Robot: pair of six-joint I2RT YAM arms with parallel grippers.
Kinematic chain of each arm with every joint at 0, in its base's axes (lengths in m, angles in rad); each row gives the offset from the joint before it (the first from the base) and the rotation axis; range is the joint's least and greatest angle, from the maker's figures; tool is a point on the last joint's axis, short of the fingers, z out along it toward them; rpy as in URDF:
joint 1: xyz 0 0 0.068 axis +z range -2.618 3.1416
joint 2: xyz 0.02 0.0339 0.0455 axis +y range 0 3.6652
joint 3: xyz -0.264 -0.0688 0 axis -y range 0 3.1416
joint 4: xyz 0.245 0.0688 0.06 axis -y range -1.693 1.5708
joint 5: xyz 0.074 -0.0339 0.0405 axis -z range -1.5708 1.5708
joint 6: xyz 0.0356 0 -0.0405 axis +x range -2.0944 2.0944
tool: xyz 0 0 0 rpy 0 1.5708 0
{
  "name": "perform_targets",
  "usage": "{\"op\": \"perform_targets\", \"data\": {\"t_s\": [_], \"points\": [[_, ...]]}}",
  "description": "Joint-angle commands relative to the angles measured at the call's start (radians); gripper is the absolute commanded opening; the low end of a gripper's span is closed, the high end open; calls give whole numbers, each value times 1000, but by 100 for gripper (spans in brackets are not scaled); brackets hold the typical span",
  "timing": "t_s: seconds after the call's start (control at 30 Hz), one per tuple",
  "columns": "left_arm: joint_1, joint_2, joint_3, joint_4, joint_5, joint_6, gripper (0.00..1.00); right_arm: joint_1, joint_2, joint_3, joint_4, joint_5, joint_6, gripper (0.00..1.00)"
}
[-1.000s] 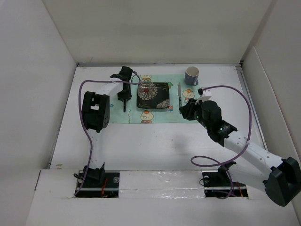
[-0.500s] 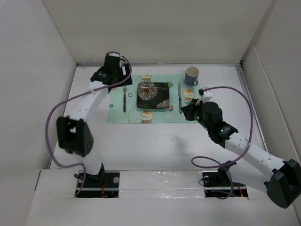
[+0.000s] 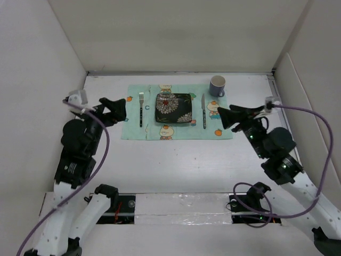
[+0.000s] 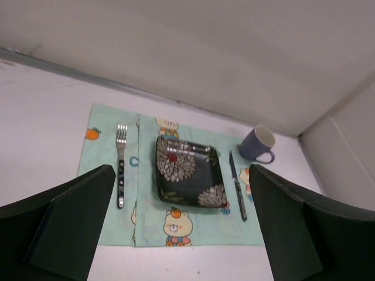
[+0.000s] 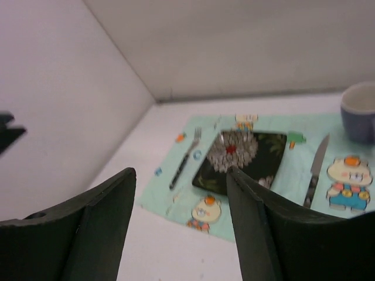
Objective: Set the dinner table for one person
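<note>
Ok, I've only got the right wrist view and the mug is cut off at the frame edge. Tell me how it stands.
Observer: The purple mug stands upright at the far right corner of the bear mat, with its handle to the right, apart from the knife.
Operator: Now give me the left tool.
Observer: The left tool is open and empty, over the mat's left edge, clear of the fork.
Operator: And tell me where my own tool sits.
Observer: The right tool is open over the mat's right edge, just right of the knife.
</note>
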Motion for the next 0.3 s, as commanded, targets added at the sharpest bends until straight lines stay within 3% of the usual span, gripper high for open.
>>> {"op": "perform_targets", "data": {"t_s": [0.0,0.13,0.27], "points": [[-1,-160,-21,73,-130,-27,98,9,-103,124,-6,157,-47,70],[-1,-340,-76,83,-190,-9,99,18,-216,170,6,336,-116,71],[-1,-348,-96,56,-197,4,99,18,-195,158,26,378,-112,73]]}}
